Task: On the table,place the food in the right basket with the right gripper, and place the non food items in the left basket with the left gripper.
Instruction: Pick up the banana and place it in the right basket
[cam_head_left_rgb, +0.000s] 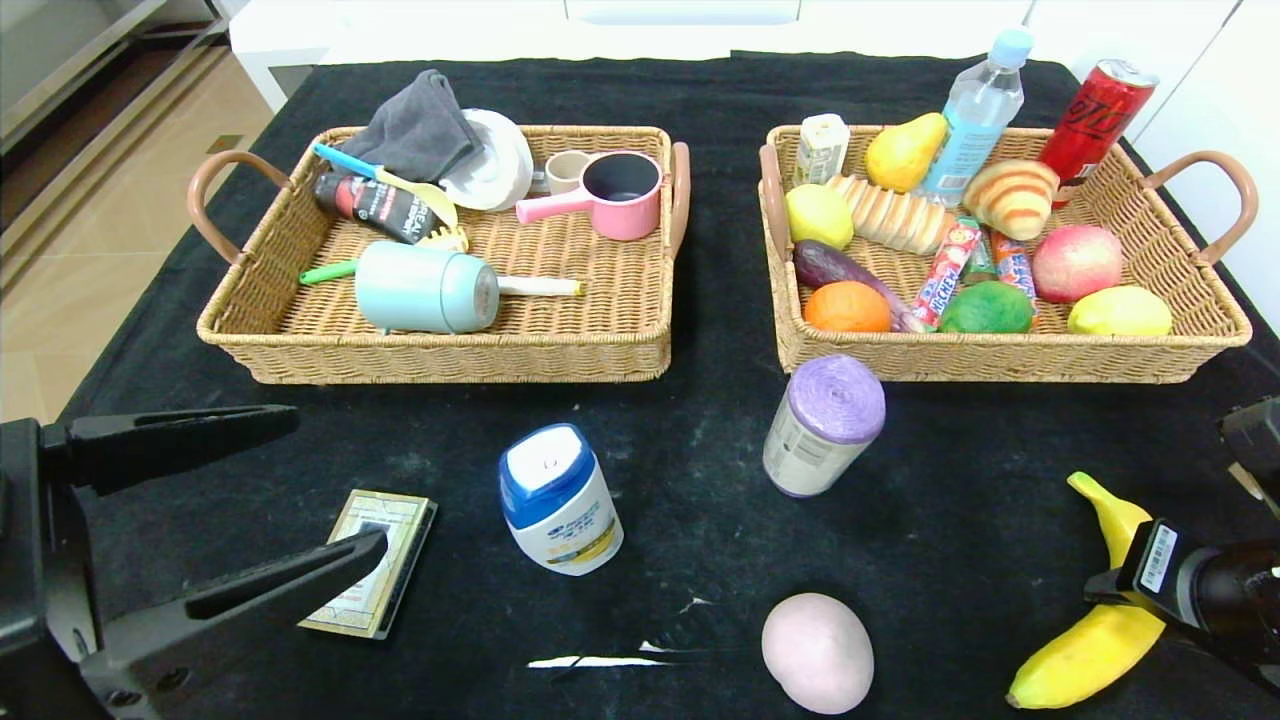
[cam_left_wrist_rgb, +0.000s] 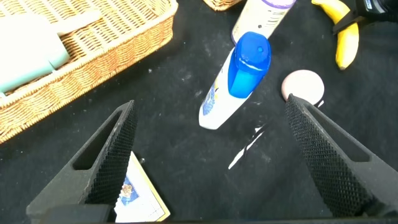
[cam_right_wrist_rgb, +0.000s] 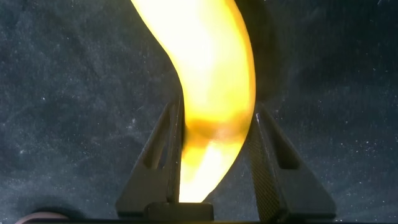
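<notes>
The left gripper (cam_head_left_rgb: 320, 490) is hanging wide open over the small card (cam_head_left_rgb: 370, 576) near the table's (cam_head_left_rgb: 700, 440) front left. The blue-capped bottle (cam_head_left_rgb: 560, 498) is standing in the middle. On the right, the right gripper (cam_right_wrist_rgb: 214, 158) is squeezing the banana (cam_head_left_rgb: 1100, 610), which is lying on the table.

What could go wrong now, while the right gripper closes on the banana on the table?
1. The right gripper grips the banana at its curved middle; the smooth peel may slip or the fruit may swing when lifted.
2. The right basket is already crowded with food, so the banana may land on other items and roll out.
3. The purple-capped bottle stands close to that basket's front wall; a low carry may knock it over.
</notes>
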